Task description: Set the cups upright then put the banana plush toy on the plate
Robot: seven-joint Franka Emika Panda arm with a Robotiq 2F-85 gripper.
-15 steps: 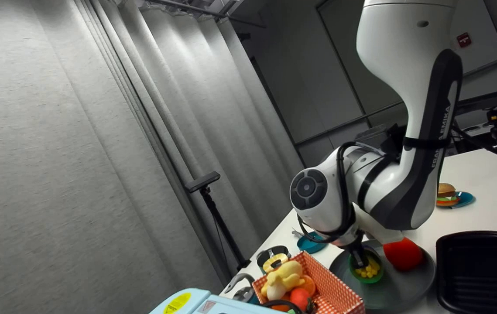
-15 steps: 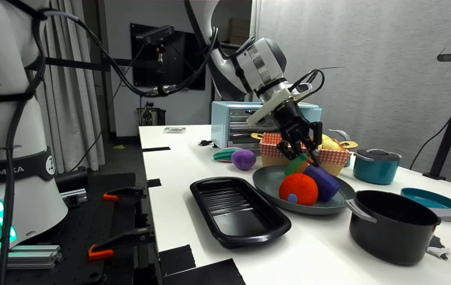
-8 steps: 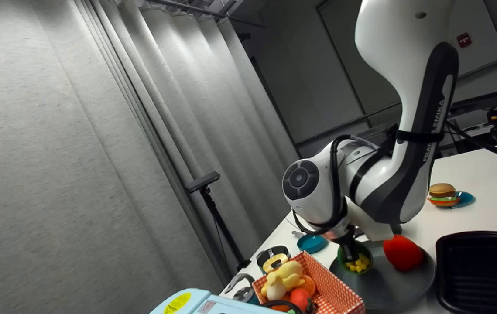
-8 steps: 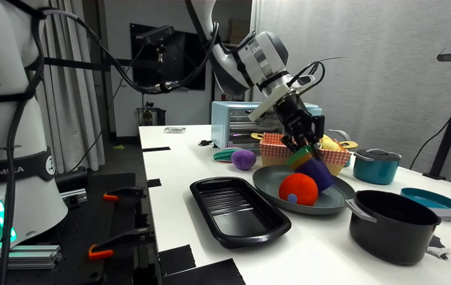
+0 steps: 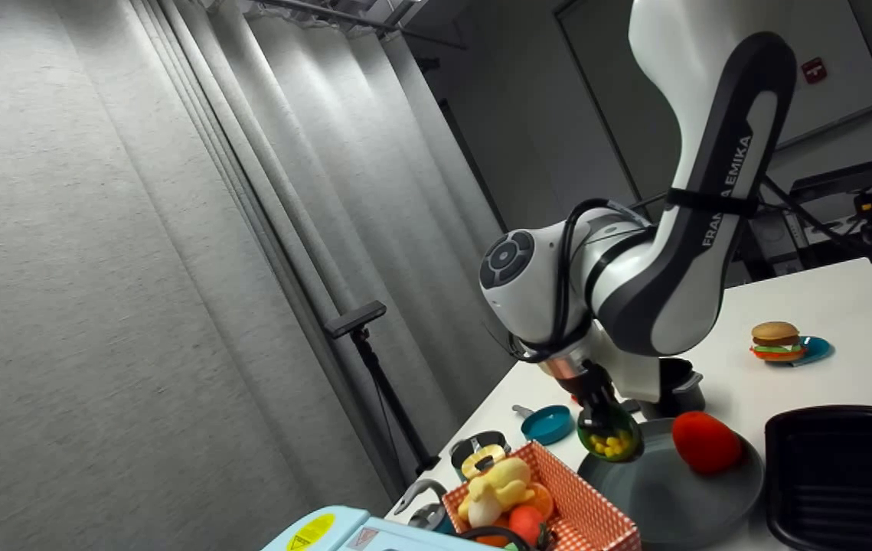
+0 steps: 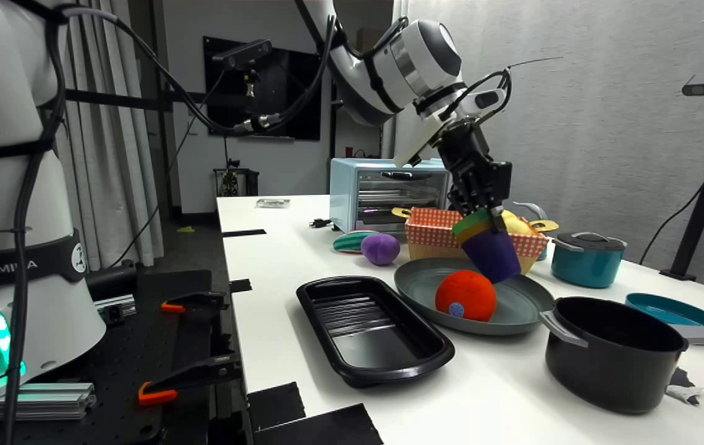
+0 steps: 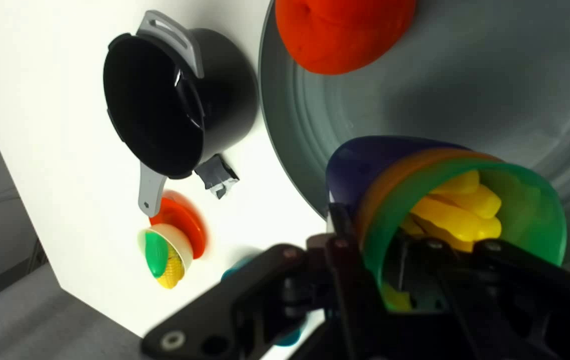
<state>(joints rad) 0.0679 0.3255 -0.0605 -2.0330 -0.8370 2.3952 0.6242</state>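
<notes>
Wrist view, lower right: gripper (image 7: 371, 240) pinches nested cups (image 7: 405, 177) by the wall, tilted; rim-side hold presumably leaves the base free for setting upright.

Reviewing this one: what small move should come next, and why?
Probably rotate the tool to level the nested cups before lowering them. It grips their wall near the rim, and they hang clearly tilted above the gray dish, with yellow pieces inside, so setting them down now would likely tip them.

pincer (image 7: 369, 230) on cups (image 7: 396, 200) w/ yel. pcs (image 7: 457, 212)
</notes>
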